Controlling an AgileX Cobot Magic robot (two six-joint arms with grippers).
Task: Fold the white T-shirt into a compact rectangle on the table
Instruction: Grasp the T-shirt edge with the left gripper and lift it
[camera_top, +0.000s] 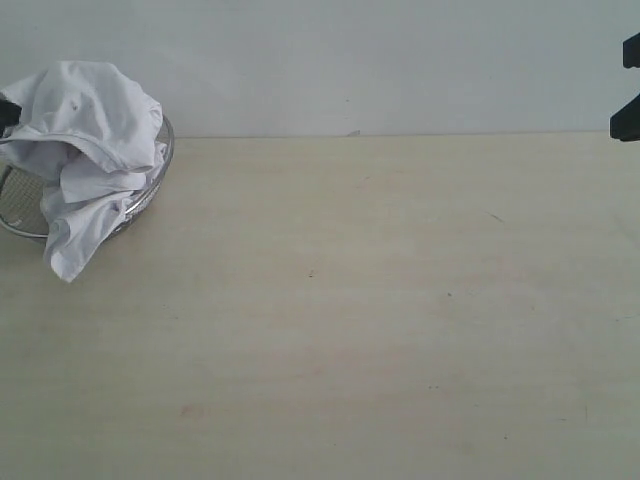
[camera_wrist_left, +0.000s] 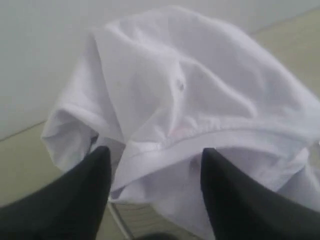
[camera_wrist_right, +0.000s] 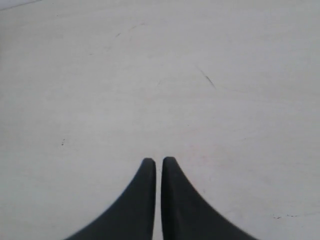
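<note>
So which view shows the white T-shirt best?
The exterior view: the whole crumpled white T-shirt shows, heaped in a wire basket. The left wrist view crops it close; the right wrist view shows only table.

1. A wide, pale beige wood-grain table (camera_top: 380, 330) fills most of the scene, with a few small dark specks on it.
2. At the far left stands a round, silvery wire-mesh basket (camera_top: 18, 205), cut off by the left edge.
3. A crumpled white cotton T-shirt (camera_top: 85, 125) is heaped in the basket. One fold hangs over the near rim down to the table.
4. A plain pale grey wall (camera_top: 350, 60) rises behind the table's far edge.
5. A black angular arm part (camera_top: 628, 105) juts in at the far right, well apart from the T-shirt and mostly out of frame.
</note>
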